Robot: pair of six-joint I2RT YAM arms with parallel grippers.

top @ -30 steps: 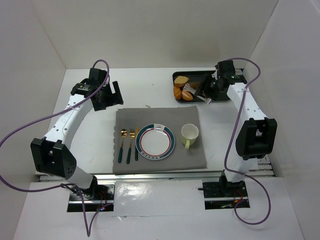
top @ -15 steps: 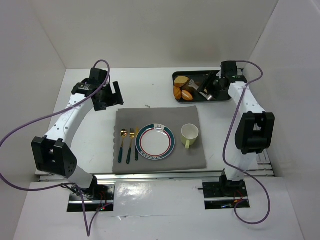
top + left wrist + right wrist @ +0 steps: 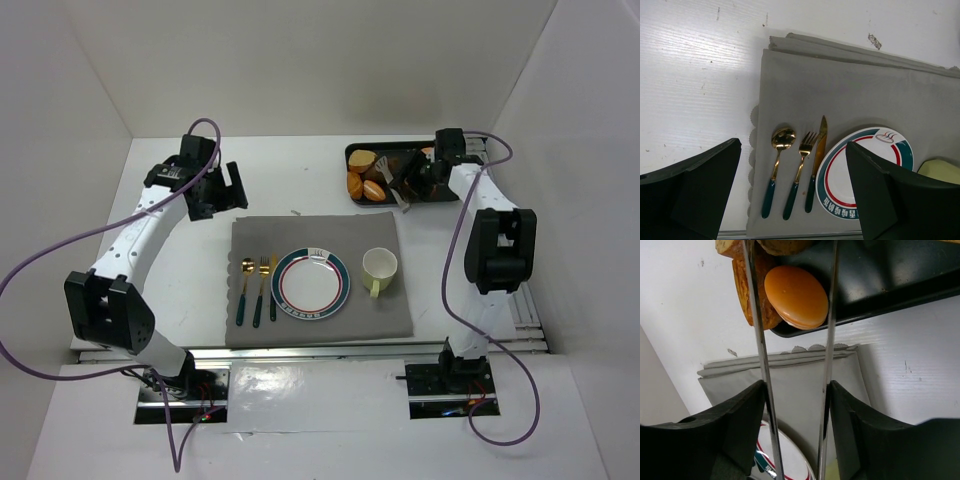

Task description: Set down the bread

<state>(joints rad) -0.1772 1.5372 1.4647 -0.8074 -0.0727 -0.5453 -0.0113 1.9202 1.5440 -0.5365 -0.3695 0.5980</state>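
Right arm folded nearer tray, right pincer clamping tongs flanking bread, left pincer wide open, plate lettering illegible.

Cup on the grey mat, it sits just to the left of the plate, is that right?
Not quite. The cup is on the grey mat, but just to the right of the plate, as the top view shows.

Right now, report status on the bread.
Left gripper open, by the placemat's far left corner. Right gripper shut on tongs, over the bread in the tray. Plate bare; nothing seen in the way.
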